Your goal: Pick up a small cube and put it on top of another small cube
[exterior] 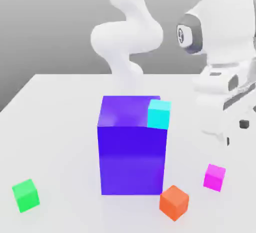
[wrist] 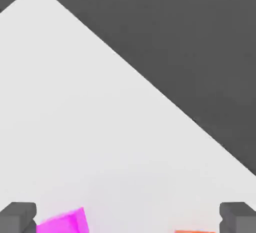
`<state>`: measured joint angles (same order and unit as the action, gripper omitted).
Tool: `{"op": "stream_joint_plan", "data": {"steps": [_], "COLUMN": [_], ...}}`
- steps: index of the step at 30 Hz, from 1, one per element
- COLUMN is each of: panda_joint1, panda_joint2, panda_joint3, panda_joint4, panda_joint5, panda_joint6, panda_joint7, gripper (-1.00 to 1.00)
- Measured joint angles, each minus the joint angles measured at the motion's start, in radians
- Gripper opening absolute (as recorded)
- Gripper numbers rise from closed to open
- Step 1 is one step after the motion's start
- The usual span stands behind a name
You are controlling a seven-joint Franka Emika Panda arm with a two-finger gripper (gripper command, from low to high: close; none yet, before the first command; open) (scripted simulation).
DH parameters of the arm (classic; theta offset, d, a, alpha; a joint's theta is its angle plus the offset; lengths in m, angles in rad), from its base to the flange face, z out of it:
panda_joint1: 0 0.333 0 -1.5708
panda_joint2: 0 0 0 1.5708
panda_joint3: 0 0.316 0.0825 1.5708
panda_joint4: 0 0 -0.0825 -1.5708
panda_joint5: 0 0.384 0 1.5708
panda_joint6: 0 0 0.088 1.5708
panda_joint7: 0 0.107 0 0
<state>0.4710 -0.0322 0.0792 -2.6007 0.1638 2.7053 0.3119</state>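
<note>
While you scan across the exterior view from its left, you've got a green cube (exterior: pixel 25 195), then the big blue block (exterior: pixel 132 147) with a cyan cube (exterior: pixel 159 114) on its top corner, an orange cube (exterior: pixel 174 202), and the small magenta cube (exterior: pixel 214 177) on the table (exterior: pixel 60 107). Your gripper (wrist: pixel 128 219) is spread wide and holding nothing. In the hand view the magenta cube sits just beside one fingertip (wrist: pixel 18 217), not touching.
</note>
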Motion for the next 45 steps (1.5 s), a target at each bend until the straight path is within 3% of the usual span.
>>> {"op": "stream_joint_plan", "data": {"steps": [6,11,12,19,25,27,41,45], "panda_joint1": [0.077,0.110,0.111,0.111,0.095,0.079,-0.261,-0.363], "panda_joint2": [0.183,0.359,0.381,0.379,0.191,0.195,0.299,0.260], "panda_joint3": [-0.011,-0.047,-0.049,-0.049,-0.025,-0.037,-0.308,-0.398], "panda_joint4": [-0.063,-0.036,-0.032,-0.032,-0.066,-0.019,0.350,0.299], "panda_joint5": [-0.186,-0.231,-0.233,-0.236,-0.198,-0.193,-0.109,-0.077], "panda_joint6": [0.119,0.259,0.276,0.274,0.120,0.062,-0.258,-0.229], "panda_joint7": [0.052,0.079,0.081,0.084,0.055,0.048,-0.081,-0.118], "gripper": [0.00,0.00,-1.00,-1.00,-1.00,-1.00,-1.00,-1.00]}}
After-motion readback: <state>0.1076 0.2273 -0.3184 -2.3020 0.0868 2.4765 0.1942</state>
